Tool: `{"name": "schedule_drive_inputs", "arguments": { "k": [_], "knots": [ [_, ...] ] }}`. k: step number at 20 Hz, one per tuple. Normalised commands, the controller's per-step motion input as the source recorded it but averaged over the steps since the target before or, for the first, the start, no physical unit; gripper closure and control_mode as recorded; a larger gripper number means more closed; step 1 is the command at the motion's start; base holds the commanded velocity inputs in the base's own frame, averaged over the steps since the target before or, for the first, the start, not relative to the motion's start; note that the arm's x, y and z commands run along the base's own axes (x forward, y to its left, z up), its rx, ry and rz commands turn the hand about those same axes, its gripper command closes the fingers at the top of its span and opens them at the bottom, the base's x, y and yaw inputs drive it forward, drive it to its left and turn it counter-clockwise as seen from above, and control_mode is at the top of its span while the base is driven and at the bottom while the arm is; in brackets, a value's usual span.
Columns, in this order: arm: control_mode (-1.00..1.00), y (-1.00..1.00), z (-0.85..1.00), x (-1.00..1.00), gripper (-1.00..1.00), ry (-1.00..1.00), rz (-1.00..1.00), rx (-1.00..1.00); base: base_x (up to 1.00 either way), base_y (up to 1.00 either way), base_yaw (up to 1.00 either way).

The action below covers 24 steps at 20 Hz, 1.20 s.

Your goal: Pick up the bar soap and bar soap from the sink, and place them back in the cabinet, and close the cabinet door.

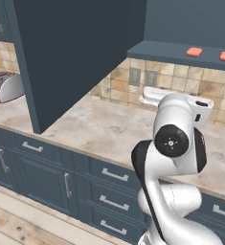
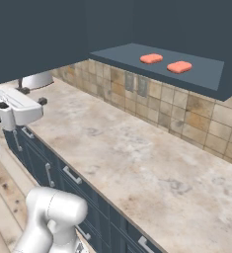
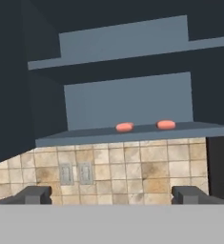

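Hand view places the gripper [image 3: 111,195] nearest, its two dark fingertips [image 3: 35,194] set wide apart at the bottom edge with nothing between them, aimed at the tiled wall [image 3: 132,167] and the open cabinet [image 3: 127,100] above it. Left base view shows the white arm [image 1: 174,158] rising at the lower right in front of the blue drawers [image 1: 104,191], which run under a pale marble counter [image 1: 104,129]. On that counter, far to the left, stands a silver toaster [image 1: 6,86]. Behind the counter the tan tiled wall carries two grey outlets [image 1: 142,76]. Above it, the cabinet door [image 1: 71,52] stands swung open toward the near left, a large dark panel hanging over the counter. Farther back and to the right, the bottom shelf [image 1: 181,55] of the cabinet is exposed. Both bar soaps [image 1: 194,51] lie flat on this shelf, side by side and slightly apart, near its front edge; right base view shows the same pair [image 2: 151,58] on the shelf. A second shelf [image 3: 127,52] sits higher inside the cabinet.
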Motion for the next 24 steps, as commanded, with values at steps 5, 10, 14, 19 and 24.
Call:
{"name": "schedule_drive_inputs", "arguments": {
  "k": [5,10,14,19,24],
  "knots": [
    [-1.00,0.56,-0.06,-0.31,-1.00,0.00,0.04,-0.02,0.00,0.00,0.00],
    [-1.00,0.49,-0.15,-0.34,-1.00,0.00,0.06,-0.02,0.00,0.00,0.00],
    [-1.00,0.51,-0.29,-0.05,-1.00,-0.01,0.05,-0.05,0.00,0.00,0.00],
    [-1.00,0.51,-0.38,0.00,-1.00,-0.03,0.04,-0.06,0.00,0.00,0.00],
    [-1.00,0.47,-0.46,0.00,-1.00,-0.07,0.06,-0.05,0.00,0.00,0.00]
  ]
}}
